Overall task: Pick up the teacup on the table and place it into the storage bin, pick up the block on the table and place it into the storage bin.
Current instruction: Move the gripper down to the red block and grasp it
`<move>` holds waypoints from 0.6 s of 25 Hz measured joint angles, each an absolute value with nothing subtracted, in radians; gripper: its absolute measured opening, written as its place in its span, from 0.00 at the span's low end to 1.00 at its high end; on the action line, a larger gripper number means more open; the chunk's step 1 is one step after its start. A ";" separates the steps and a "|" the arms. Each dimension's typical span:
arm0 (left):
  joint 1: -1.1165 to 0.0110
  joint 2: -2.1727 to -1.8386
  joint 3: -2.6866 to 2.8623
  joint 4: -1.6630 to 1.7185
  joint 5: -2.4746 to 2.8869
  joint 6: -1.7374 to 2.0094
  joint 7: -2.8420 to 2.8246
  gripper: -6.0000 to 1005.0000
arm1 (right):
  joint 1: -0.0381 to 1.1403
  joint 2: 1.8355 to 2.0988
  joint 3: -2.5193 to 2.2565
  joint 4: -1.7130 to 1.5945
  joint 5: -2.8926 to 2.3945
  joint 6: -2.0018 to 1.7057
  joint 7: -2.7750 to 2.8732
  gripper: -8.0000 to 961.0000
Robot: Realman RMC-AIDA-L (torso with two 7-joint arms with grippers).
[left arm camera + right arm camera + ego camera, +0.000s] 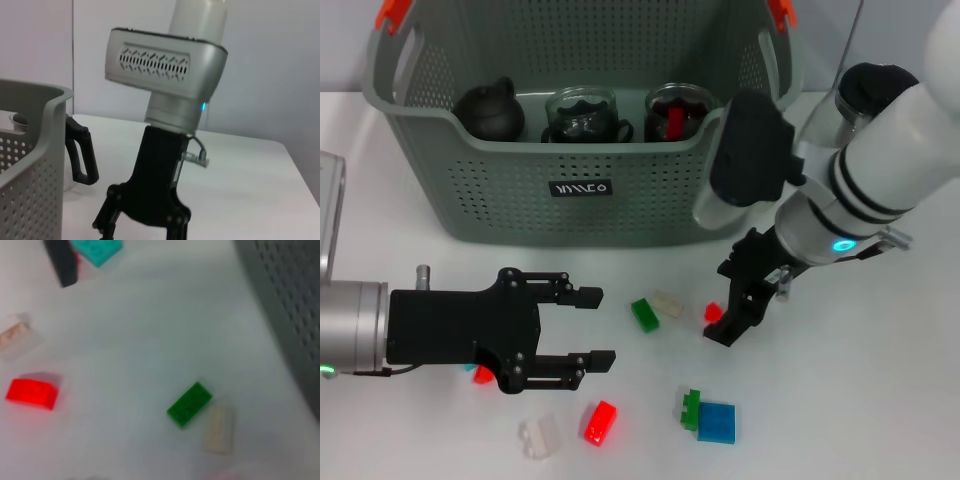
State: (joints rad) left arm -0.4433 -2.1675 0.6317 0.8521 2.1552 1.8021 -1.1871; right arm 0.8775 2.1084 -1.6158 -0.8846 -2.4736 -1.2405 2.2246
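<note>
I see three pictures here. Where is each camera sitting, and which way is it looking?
Head view: up on the robot's head, looking down at the table, the basket, and both arms; the left end effector is open.
Left wrist view: on the left arm, looking across at the right end effector and a basket corner.
Right wrist view: on the right arm, looking down at loose blocks.
Shared: the green block appears in head and right wrist views.

Storage bin [520, 190] behind scattered blocks [645, 314], between both pincers.
</note>
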 joint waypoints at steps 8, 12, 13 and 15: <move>-0.443 -2.168 0.630 0.853 2.155 1.802 -1.183 0.67 | 0.879 2.111 -1.713 -0.871 -2.471 -1.154 2.295 0.92; -0.442 -2.168 0.630 0.853 2.155 1.802 -1.178 0.67 | 0.877 2.111 -1.714 -0.870 -2.469 -1.152 2.308 0.69; -0.442 -2.168 0.631 0.853 2.156 1.802 -1.178 0.67 | 0.876 2.111 -1.715 -0.870 -2.469 -1.152 2.310 0.66; -0.442 -2.168 0.630 0.853 2.156 1.802 -1.178 0.67 | 0.876 2.111 -1.716 -0.869 -2.469 -1.151 2.314 0.62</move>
